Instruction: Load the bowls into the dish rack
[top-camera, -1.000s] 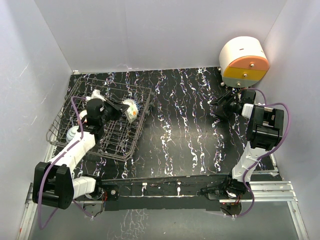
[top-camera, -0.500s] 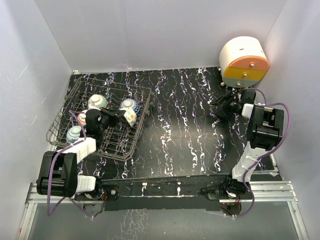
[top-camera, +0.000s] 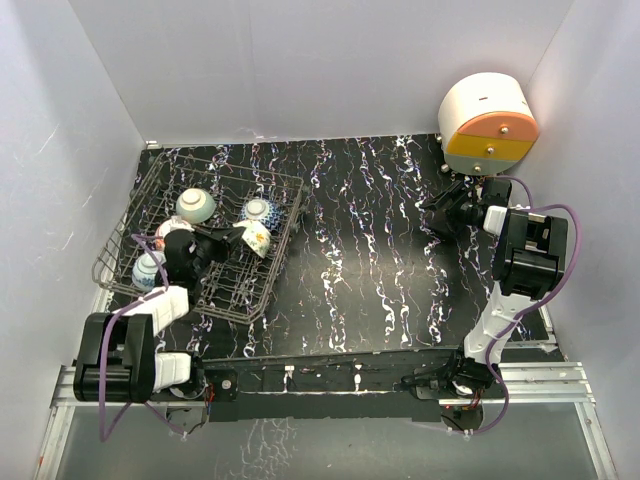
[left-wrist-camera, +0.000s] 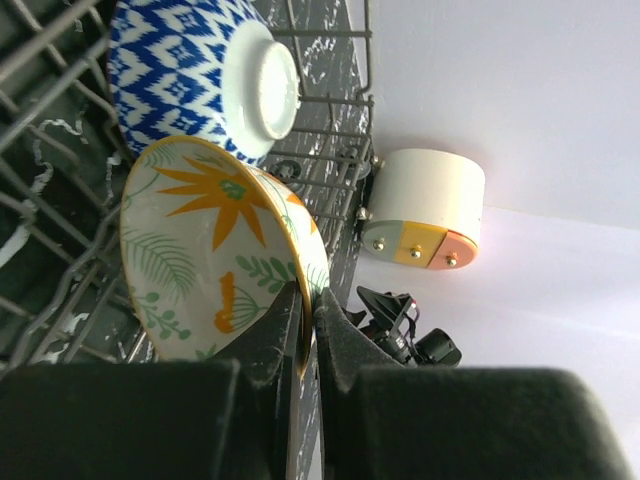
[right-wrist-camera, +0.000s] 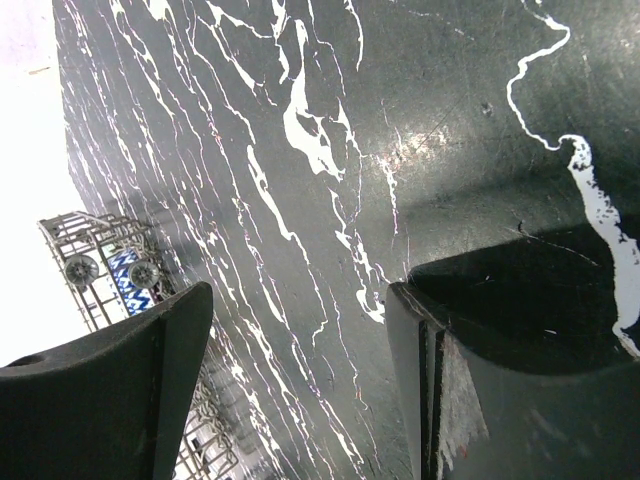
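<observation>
The dark grey wire dish rack (top-camera: 240, 312) stands at the left of the table. My left gripper (top-camera: 232, 238) is inside it, shut on the rim of the yellow leaf-design bowl (top-camera: 254, 237), which stands on edge. In the left wrist view the fingers (left-wrist-camera: 275, 330) pinch that bowl's rim (left-wrist-camera: 210, 250). The blue-white bowl (top-camera: 258, 211) sits upside down just behind it (left-wrist-camera: 190, 70). A pale teal bowl (top-camera: 196, 205), a red-patterned bowl (top-camera: 170, 230) and another patterned bowl (top-camera: 147, 270) sit in the rack's left half. My right gripper (top-camera: 440, 215) is open and empty at the far right (right-wrist-camera: 300, 340).
A round white drawer unit with orange and yellow fronts (top-camera: 487, 125) stands at the back right, just behind my right gripper; it also shows in the left wrist view (left-wrist-camera: 425, 210). White walls close in the black marbled table (top-camera: 370, 260). The rack shows far off in the right wrist view (right-wrist-camera: 100, 260).
My left arm has drawn back toward its base and lower in the rack, still gripping the yellow bowl. The teal, red and other bowls came into sight. The right arm has not moved.
</observation>
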